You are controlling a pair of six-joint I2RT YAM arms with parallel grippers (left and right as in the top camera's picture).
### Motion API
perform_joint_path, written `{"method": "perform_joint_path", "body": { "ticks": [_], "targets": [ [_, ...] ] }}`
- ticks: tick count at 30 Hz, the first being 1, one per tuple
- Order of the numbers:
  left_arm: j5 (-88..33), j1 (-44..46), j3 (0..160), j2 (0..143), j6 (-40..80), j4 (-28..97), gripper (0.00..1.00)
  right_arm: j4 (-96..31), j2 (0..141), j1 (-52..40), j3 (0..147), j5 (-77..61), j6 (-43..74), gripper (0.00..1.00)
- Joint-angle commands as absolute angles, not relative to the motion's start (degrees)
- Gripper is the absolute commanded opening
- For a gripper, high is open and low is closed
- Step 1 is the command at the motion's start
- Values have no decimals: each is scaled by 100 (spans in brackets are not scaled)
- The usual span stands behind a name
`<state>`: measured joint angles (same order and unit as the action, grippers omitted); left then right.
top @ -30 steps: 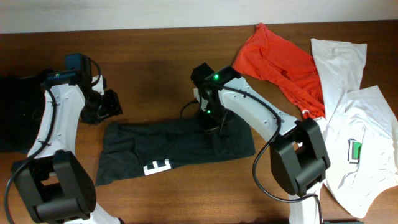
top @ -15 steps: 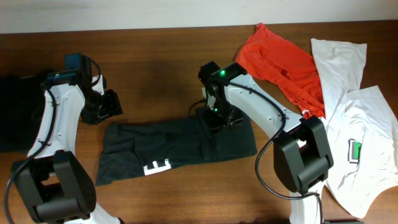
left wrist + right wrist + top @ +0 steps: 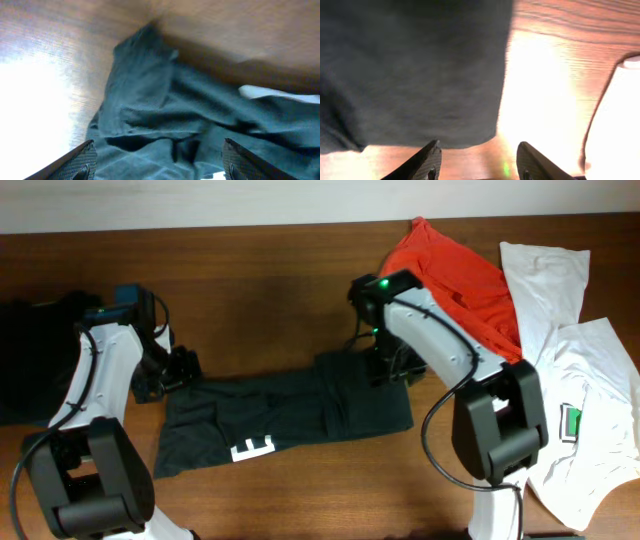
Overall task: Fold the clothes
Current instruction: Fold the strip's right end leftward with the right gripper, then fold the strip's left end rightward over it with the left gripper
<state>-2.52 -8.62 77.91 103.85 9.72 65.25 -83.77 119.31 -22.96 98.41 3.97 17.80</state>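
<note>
black shirt [image 3: 290,412] partly folded: right gripper [image 3: 392,370] has shifted to its right edge, left gripper [image 3: 183,368] has dropped to the left sleeve, both jaws apart and empty, so I'd expect a regrasp next.

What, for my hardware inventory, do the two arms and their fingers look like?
The left arm and right arm share white shells, black joints and black cables. The right arm shows a green light; the left carries a blue module. The left fingers and right fingers are dark, tapered blades.

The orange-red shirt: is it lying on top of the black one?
No, the orange-red shirt lies apart from the black shirt, with bare table between them.
</note>
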Motion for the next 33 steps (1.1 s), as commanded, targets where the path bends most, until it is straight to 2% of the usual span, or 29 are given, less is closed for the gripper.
{"method": "perform_joint_path", "body": {
  "ticks": [1, 7, 11, 16, 18, 22, 24, 25, 29, 33],
  "targets": [
    [178, -945, 7301, 10418, 932, 6543, 81, -8340, 11865, -2034, 9824, 611, 1896, 53],
    [840, -961, 6652, 10418, 895, 6038, 82, -8335, 11865, -1868, 9824, 607, 1894, 53],
    [827, -961, 6226, 10418, 897, 5347, 82, -8433, 11865, -1868, 9824, 609, 1887, 53],
    [-272, -954, 5712, 10418, 893, 4746, 81, -8530, 11865, -1868, 9824, 609, 1850, 53],
    [-432, -954, 5540, 10418, 893, 4668, 75, -8547, 11865, -1868, 9824, 611, 1850, 53],
    [-436, -954, 5443, 10418, 895, 4668, 42, -8552, 11865, -1868, 9824, 609, 1852, 53],
    [-432, -956, 5443, 10418, 895, 4644, 9, -8552, 11865, -1868, 9824, 609, 1852, 53],
    [-432, -963, 5468, 10418, 895, 4604, 1, -8554, 11865, -1868, 9824, 609, 1852, 53],
    [-427, -1356, 6230, 10418, 897, 4707, 0, -8573, 11865, -1850, 9828, 611, 1852, 53],
    [-246, -1942, 7461, 10418, 895, 5321, 0, -8639, 11865, -1586, 9832, 639, 1846, 53]
  ]
}}
